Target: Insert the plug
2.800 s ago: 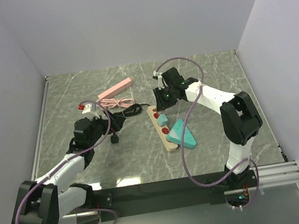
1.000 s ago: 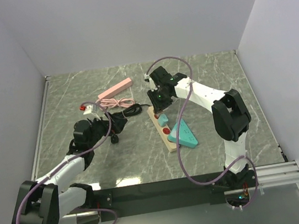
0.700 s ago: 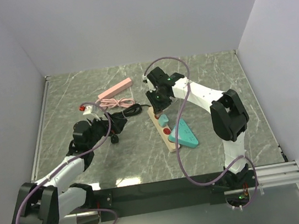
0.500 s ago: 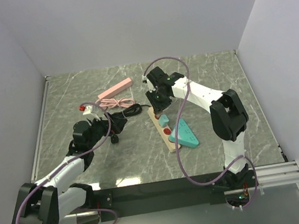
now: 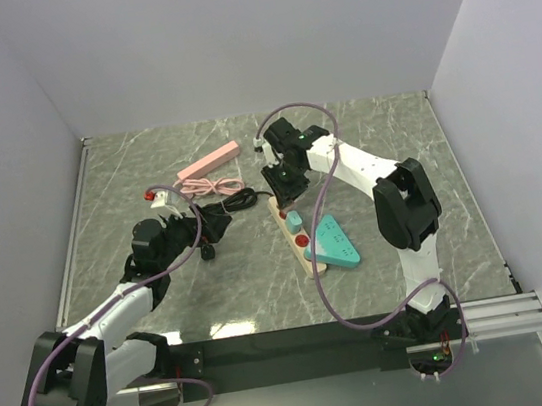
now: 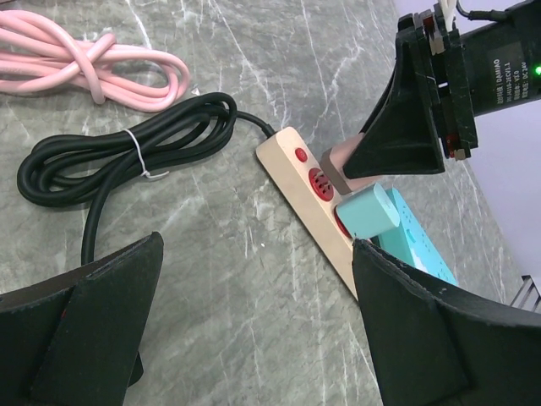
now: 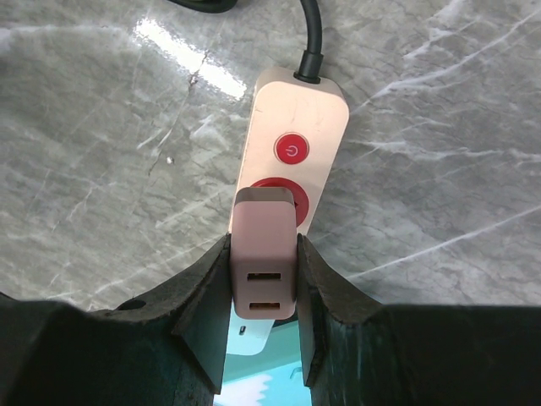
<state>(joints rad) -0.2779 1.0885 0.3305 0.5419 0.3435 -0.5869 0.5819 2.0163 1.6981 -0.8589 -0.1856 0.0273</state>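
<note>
My right gripper [image 7: 264,254] is shut on the pink plug [image 7: 264,271], a block with two USB ports on its back. The plug's front end meets the first red socket [image 7: 283,188] of the beige power strip [image 7: 304,110], just in front of the red switch [image 7: 291,149]; its prongs are hidden. In the left wrist view the plug [image 6: 340,169] leans on that socket under the right gripper's black fingers [image 6: 406,127]. From the top, the right gripper [image 5: 284,189] hovers over the strip's far end [image 5: 277,205]. My left gripper [image 6: 258,330] stands open and empty, left of the strip.
A teal plug [image 6: 369,211] sits in the strip's second socket, with a teal triangular piece [image 5: 335,242] beside the strip. The strip's coiled black cord [image 6: 127,148] and a pink cable [image 6: 93,72] lie to the left. A pink power strip [image 5: 209,159] lies farther back.
The right gripper has barely moved and still holds the pink plug at the strip's far socket. The left arm has stayed put.
</note>
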